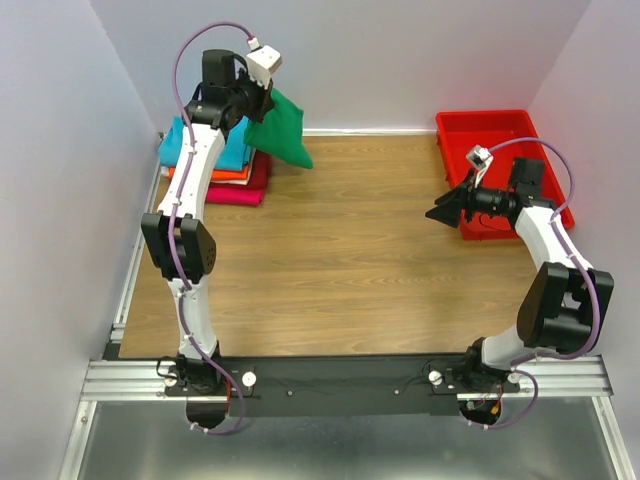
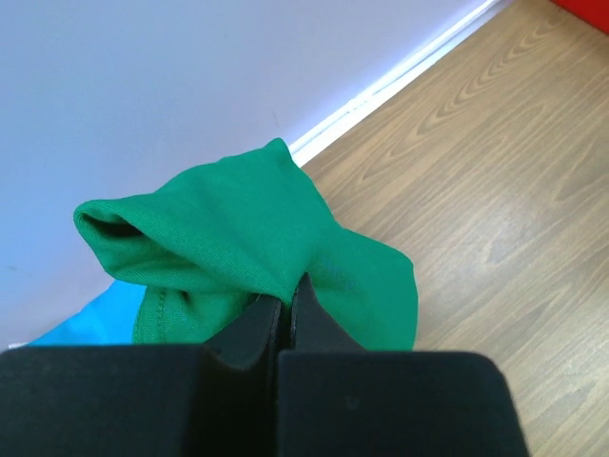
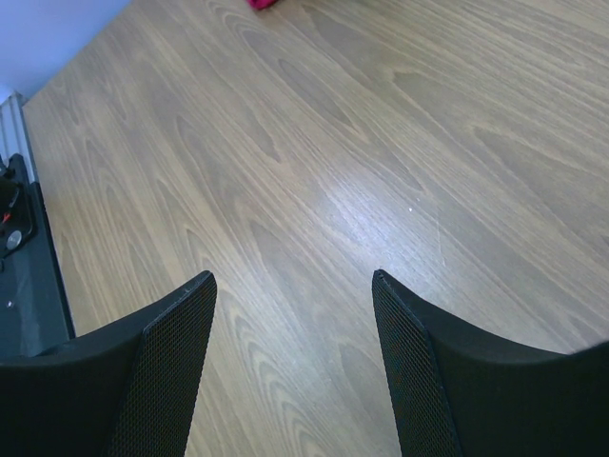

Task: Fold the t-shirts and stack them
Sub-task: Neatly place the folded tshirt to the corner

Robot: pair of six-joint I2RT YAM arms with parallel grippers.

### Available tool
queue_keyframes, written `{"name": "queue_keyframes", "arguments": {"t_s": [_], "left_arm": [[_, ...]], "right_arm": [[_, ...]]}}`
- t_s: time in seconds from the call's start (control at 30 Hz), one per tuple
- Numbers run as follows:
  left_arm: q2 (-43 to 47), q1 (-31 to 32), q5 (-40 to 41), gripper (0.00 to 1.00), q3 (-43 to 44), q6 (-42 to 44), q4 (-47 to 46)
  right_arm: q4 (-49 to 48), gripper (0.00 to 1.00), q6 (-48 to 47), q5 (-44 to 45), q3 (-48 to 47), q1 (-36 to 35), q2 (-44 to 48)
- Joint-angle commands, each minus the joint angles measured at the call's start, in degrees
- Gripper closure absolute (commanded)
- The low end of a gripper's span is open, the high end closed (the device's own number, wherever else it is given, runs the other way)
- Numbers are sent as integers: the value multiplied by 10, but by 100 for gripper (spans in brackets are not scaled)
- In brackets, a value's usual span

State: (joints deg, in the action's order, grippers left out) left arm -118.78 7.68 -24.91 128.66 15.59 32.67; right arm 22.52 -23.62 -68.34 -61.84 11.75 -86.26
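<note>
Green tee [image 1: 282,130]: 1, left gripper [image 2: 285,305] clamped | stack [image 1: 236,186]: 1 | tray [image 1: 482,122]: 1

We see a robot test cell, probably inside a laboratory, though little beyond it is visible. Plain pale panels [image 1: 60,150] close the wood-pattern worktop [image 1: 350,260] on three sides. The left arm [image 1: 190,200] and the right arm [image 1: 545,240], both with lilac cables, are bolted to aluminium rails [image 1: 130,378] at the near edge. A pile of t-shirts [image 1: 238,190] and a red plastic tray [image 1: 485,118] lie on the worktop.
</note>
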Motion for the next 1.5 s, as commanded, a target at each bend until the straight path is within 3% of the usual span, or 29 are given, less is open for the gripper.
{"name": "queue_keyframes", "arguments": {"t_s": [0.0,0.6,0.87,1.13,1.33,1.47], "left_arm": [[-10,-6,-31,100,32,-4,-32],[-58,-50,-98,100,57,-2,-117],[-58,-58,-112,100,51,6,-95],[-6,-72,-124,100,-22,-23,-89],[26,-66,-210,100,-72,-43,-85],[52,-34,-226,100,-104,-59,-92]], "right_arm": [[14,27,-8,-15,4,3,-10],[28,27,-21,-7,1,4,-36],[35,27,-28,-5,-2,3,-46],[42,27,-35,-4,-4,3,-49],[49,27,-42,1,-6,3,-50],[56,27,-49,7,-10,3,-51]]}}
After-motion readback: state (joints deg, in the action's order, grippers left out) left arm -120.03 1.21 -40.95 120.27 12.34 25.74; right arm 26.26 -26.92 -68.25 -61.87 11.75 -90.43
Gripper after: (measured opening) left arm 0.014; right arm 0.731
